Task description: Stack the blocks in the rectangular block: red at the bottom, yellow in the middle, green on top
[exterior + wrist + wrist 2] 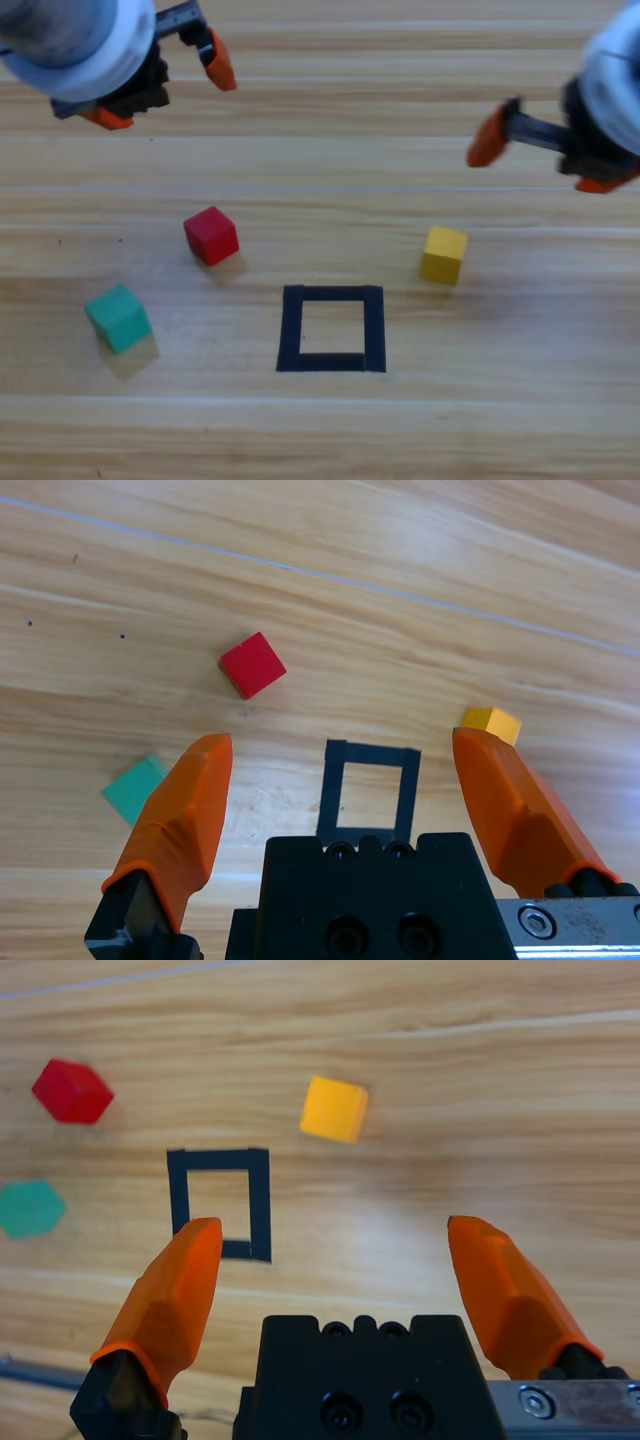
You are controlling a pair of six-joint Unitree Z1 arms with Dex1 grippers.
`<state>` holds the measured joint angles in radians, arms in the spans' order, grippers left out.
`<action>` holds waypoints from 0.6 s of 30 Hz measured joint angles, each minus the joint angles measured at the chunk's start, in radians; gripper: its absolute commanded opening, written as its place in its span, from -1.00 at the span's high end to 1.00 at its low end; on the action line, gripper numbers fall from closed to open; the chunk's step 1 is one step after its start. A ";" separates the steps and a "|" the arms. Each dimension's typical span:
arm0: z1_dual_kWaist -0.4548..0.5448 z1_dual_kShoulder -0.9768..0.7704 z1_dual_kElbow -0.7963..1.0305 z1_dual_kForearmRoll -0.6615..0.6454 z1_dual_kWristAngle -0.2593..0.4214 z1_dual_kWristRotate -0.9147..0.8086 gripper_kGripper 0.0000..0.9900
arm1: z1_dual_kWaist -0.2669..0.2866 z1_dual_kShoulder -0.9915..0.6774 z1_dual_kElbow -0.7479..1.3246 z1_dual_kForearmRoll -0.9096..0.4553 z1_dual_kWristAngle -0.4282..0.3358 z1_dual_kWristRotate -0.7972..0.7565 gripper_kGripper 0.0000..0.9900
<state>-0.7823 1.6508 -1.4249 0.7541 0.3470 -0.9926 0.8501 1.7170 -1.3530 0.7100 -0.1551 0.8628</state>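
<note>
Three cubes lie apart on the wood. The red cube (211, 235) (252, 664) (71, 1091) sits left of centre, the green cube (119, 317) (137, 787) (30, 1208) nearer the front left, and the yellow cube (444, 254) (491, 721) (334, 1109) to the right. Between them is the black tape rectangle (331, 293) (370, 752) (258, 1200), with only wood inside. My left gripper (165, 88) (342, 745) hangs open at the back left, above and behind the red cube, holding nothing. At the back right my right gripper (545, 160) (335, 1227) is open and holds nothing, behind the yellow cube.
The wooden table (330, 440) runs across the whole view, with bare planks in front of the tape rectangle and between the two arms at the back.
</note>
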 measured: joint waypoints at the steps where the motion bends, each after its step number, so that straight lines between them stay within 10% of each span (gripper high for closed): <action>1: 0.008 0.025 -0.030 0.020 0.000 -0.032 -0.89 | -0.004 0.053 -0.062 0.038 0.001 0.015 -0.99; 18: 0.080 0.277 -0.290 0.252 -0.077 -0.307 -0.88 | -0.088 0.507 -0.393 0.184 0.064 0.170 -0.94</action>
<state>-0.7027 1.9279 -1.7148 1.0064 0.2700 -1.2995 0.7620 2.2240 -1.7465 0.8938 -0.0914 1.0332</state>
